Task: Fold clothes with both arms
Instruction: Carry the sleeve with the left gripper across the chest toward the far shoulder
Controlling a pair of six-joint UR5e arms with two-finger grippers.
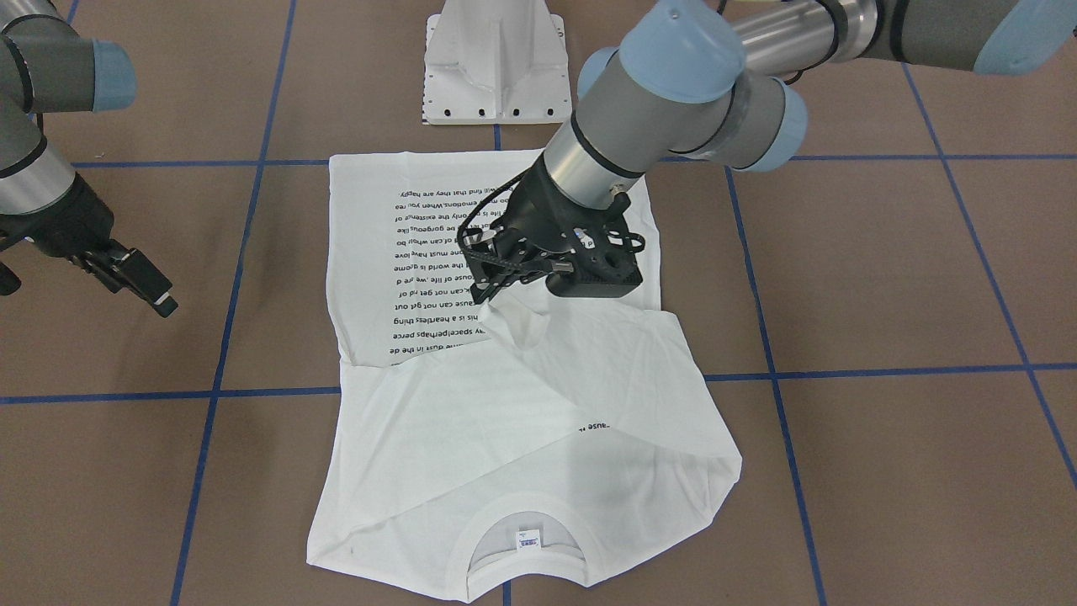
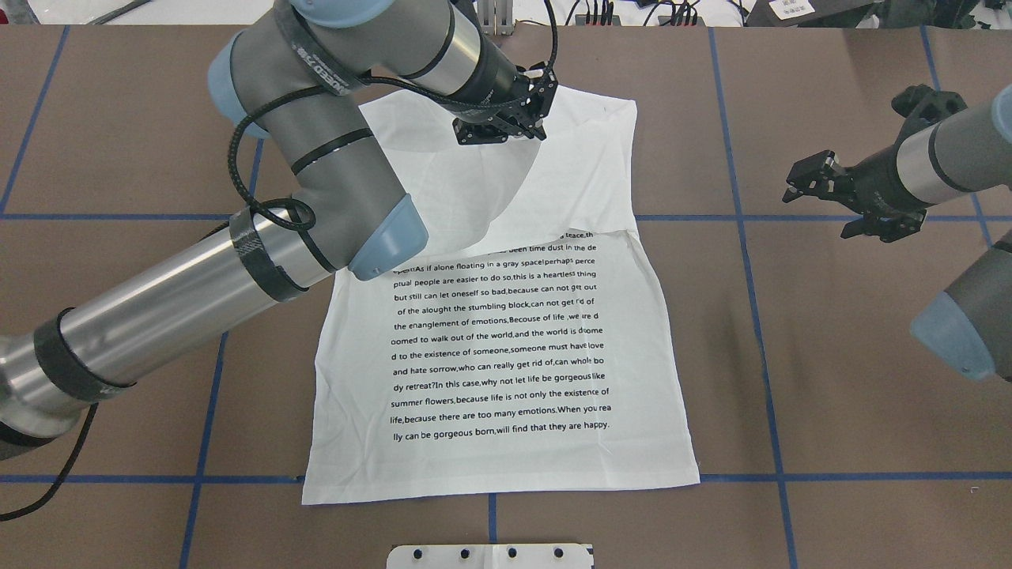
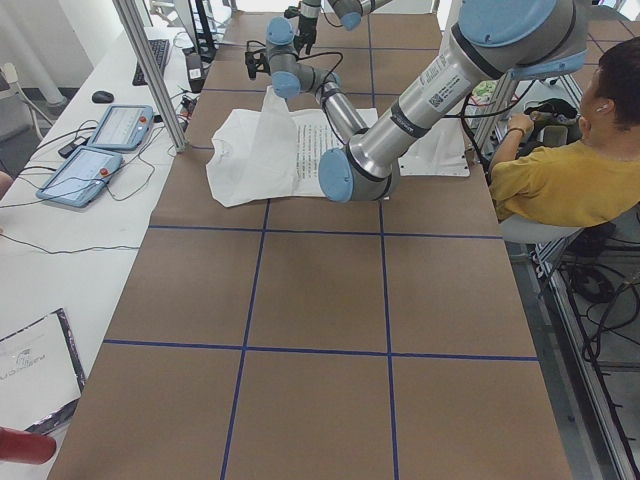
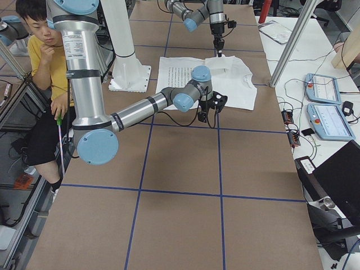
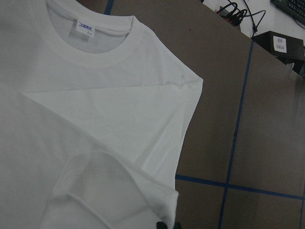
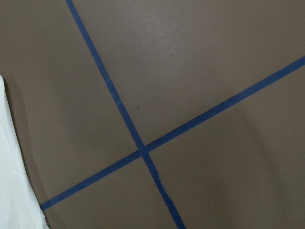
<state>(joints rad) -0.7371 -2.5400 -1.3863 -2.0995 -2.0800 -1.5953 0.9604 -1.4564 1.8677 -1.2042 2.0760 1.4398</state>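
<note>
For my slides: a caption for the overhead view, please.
Left pincer holds up a fold of the white T-shirt; right pincer hovers aside.

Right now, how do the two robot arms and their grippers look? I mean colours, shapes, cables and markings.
Both the left arm and the right arm are round grey and silver tubes with light blue joint caps. The left one carries black bands, small white lettering and a looping black cable. The left gripper and the right gripper are black and angular, with slim jaws.
</note>
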